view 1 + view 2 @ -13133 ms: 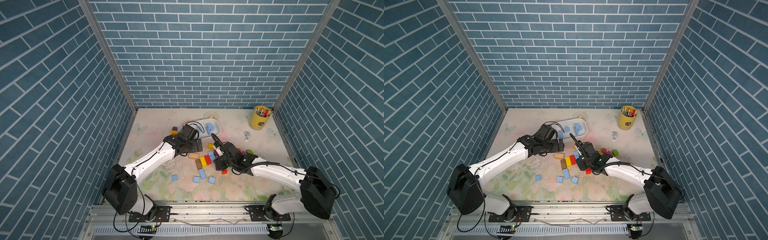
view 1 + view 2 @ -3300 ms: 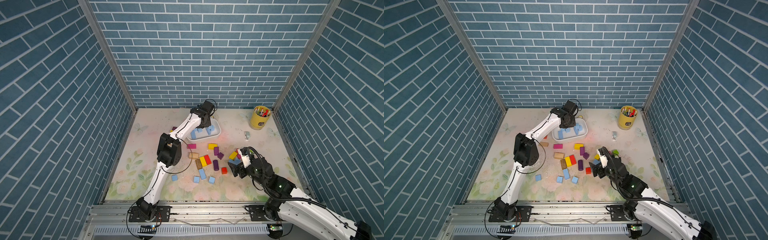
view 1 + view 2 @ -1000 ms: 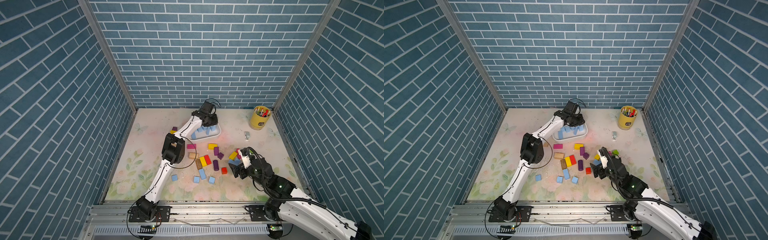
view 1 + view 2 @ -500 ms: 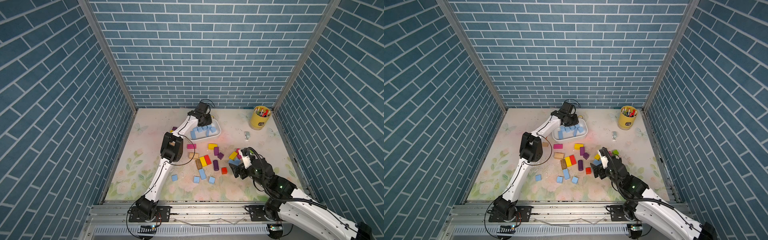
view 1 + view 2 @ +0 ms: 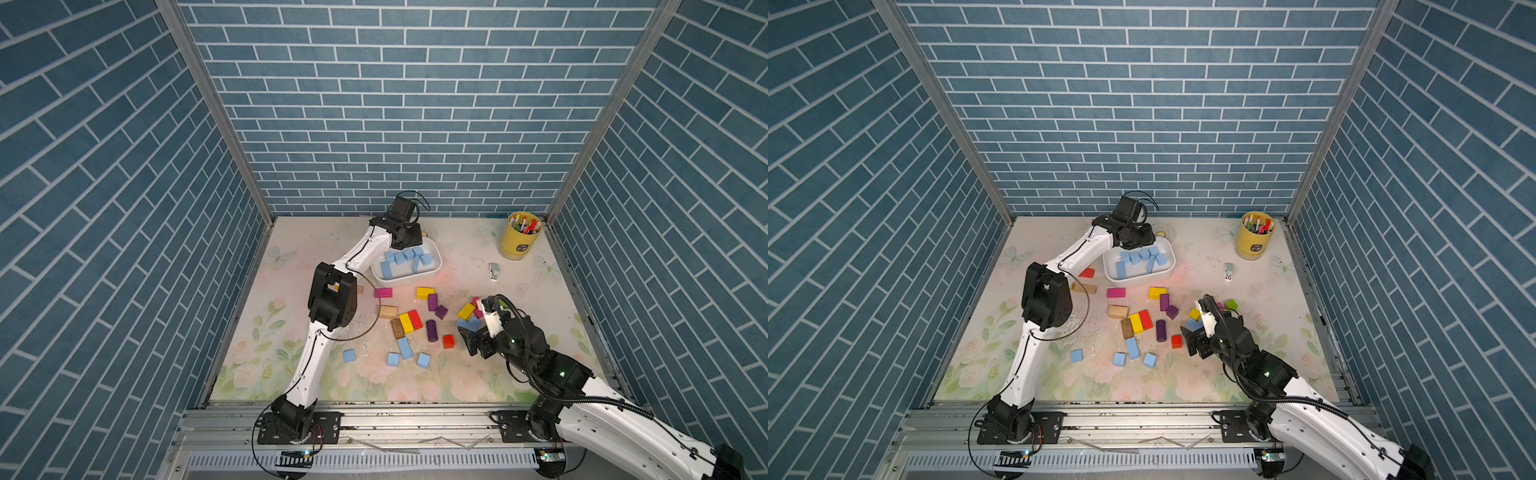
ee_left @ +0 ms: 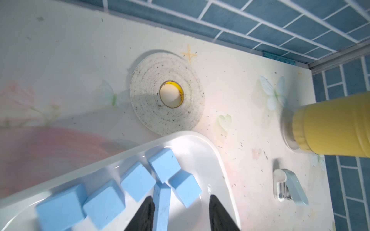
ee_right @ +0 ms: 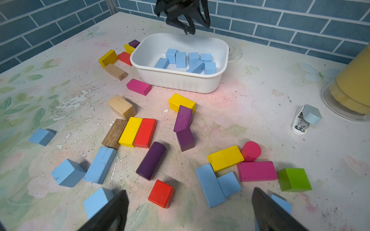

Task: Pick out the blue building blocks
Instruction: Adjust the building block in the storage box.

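Several blue building blocks (image 5: 405, 259) (image 5: 1142, 259) (image 7: 188, 60) lie in the white tub (image 5: 432, 272) (image 5: 1167, 274) at the back. My left gripper (image 5: 407, 239) (image 6: 181, 198) hangs over the tub's far end, its jaws apart. A long blue block (image 6: 162, 206) leans beside one finger and is not pinched. More blue blocks lie loose on the table: a front group (image 5: 404, 348) (image 7: 100, 165) and two flat ones (image 7: 209, 185) by a yellow brick. My right gripper (image 5: 471, 332) (image 7: 190, 212) hovers wide open just before those two and holds nothing.
Red, yellow, purple, pink, green and tan wooden blocks (image 7: 138, 132) are scattered mid-table. A yellow pen cup (image 5: 519, 243) stands back right, with a small stapler (image 5: 493, 272) near it. A tape roll (image 6: 167, 94) lies behind the tub. Tiled walls close in three sides.
My left gripper's jaws are reopening over the tub, letting go of the long blue block, which now leans among the others. The right arm has risen and moved aside, its gripper opening wider.
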Robot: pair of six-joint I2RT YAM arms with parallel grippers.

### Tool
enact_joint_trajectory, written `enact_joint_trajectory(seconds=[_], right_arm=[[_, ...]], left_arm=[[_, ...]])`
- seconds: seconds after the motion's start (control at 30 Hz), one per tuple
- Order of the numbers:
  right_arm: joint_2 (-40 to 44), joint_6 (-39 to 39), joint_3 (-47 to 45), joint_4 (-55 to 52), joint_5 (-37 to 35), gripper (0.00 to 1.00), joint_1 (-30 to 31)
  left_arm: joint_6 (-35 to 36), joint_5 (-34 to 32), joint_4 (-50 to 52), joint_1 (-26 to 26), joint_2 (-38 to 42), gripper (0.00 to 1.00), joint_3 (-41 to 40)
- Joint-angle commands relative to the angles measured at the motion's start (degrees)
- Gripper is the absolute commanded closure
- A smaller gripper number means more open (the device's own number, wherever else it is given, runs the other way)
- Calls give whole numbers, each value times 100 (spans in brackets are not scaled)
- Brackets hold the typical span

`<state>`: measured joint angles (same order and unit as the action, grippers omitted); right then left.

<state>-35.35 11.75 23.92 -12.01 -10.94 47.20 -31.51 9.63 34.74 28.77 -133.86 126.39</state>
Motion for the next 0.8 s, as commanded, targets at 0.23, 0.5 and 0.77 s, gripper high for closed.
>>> enact_joint_trajectory(seconds=[0.23,0.5,0.77], right_arm=[[-4,206,165,-161,-111,5,-9],[-304,362,291,-355,-280,5,-4],[-630,381,355,-261,-142,5,-5]], left_arm=[[477,-230,-717,246,2249,22,-2464],[673,-639,-1125,669,3812,12,-4328],[419,-1242,-1045,1223,4890,4,-5493]])
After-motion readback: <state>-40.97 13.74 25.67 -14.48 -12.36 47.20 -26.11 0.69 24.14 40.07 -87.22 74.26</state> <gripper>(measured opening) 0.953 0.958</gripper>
